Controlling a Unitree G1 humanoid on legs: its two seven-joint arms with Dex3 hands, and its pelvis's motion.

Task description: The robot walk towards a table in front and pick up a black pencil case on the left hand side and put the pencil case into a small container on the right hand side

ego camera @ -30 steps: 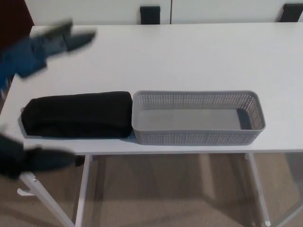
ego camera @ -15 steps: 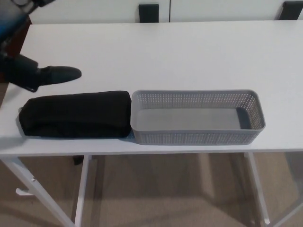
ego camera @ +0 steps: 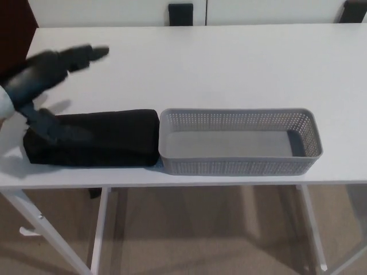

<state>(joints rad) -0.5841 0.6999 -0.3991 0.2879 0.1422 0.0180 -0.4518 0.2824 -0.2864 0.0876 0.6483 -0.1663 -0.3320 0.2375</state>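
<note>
My left hand (ego camera: 40, 80) has swung in vs 0.5 s ago: spread wide, holding nothing, thumb now over the pencil case (ego camera: 114, 137) near its 9 o'clock end. Case unmoved, touching the container (ego camera: 238, 163) at its 9 o'clock. Grasp prob. next. Right hand not seen.

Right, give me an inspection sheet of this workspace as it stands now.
Surface: white table, no marks seen.
Job's things: black pencil case lying flat at the left, its end close against the grey basket; the basket holds nothing.
Clutter: nothing seen.
Hands: left hand over the pencil case's left end, fingers apart, holding nothing; contact unclear. Right hand not in view.
Cables: nothing seen.
Surroundings: white panels with black fittings behind the table; beige floor below.
</note>
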